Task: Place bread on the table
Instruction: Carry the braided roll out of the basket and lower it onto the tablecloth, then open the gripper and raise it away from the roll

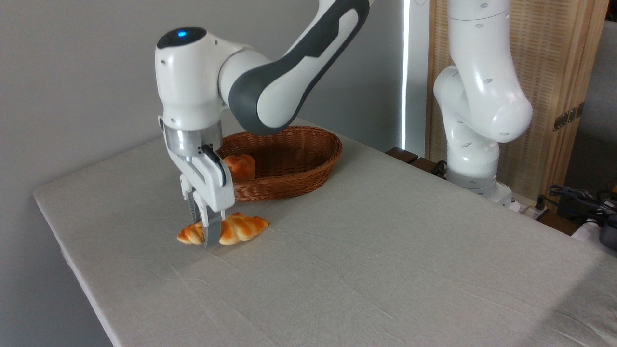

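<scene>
The tabletop (385,250) spreads under me, draped in a pale grey-white cloth with faint wrinkles, and it carries everything here. My arm (289,62) reaches in from the upper right, white with dark grey joints, a blue light glowing on top of the wrist housing. Behind it at the right stands my white base column (475,96), in front of a wooden slatted screen (569,72); some dark cables (578,197) lie past the far right edge of the tabletop.

The brown oval wicker basket (294,164) sits near the back of the cloth, just behind my wrist, and a small orange bun (241,166) lies in its left end, partly hidden by my hand.

The bread (238,228) is between my jaws, close to the tabletop, just in front of the basket, outside it. Its long axis runs left to right, rising slightly toward the right, with one tapered end pointing left and the other right.

My jaws (205,231) point straight down across the loaf's left-middle part, one finger in front of it and one behind; they straddle it closely, but I cannot tell whether they clench it or have let go

I can read no writing or labels anywhere
</scene>
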### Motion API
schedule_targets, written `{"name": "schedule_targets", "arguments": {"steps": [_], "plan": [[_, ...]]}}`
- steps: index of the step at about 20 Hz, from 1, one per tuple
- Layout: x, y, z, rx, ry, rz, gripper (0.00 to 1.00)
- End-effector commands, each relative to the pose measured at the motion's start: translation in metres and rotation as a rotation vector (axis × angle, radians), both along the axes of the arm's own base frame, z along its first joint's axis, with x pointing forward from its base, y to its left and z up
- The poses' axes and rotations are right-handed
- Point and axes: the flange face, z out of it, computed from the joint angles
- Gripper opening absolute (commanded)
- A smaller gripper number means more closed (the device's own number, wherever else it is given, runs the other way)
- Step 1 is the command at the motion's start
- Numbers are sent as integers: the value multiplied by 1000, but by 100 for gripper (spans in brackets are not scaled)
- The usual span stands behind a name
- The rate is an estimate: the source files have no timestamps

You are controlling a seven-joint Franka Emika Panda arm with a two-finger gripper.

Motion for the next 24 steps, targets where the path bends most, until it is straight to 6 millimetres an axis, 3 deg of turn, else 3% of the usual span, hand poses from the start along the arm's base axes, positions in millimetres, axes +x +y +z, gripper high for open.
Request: {"name": "schedule_targets", "arguments": {"steps": [1, 3, 10, 14, 17, 22, 24], "plan": [[8, 15, 7, -20, -11, 44, 100], [9, 22, 7, -20, -10, 54, 100], [6, 14, 6, -23, 3, 49, 100], [8, 21, 18, -29, -17, 58, 100], [14, 41, 51, -37, -15, 85, 100], [15, 91, 130, -40, 92, 132, 100], [6, 113, 158, -38, 113, 153, 100]]}}
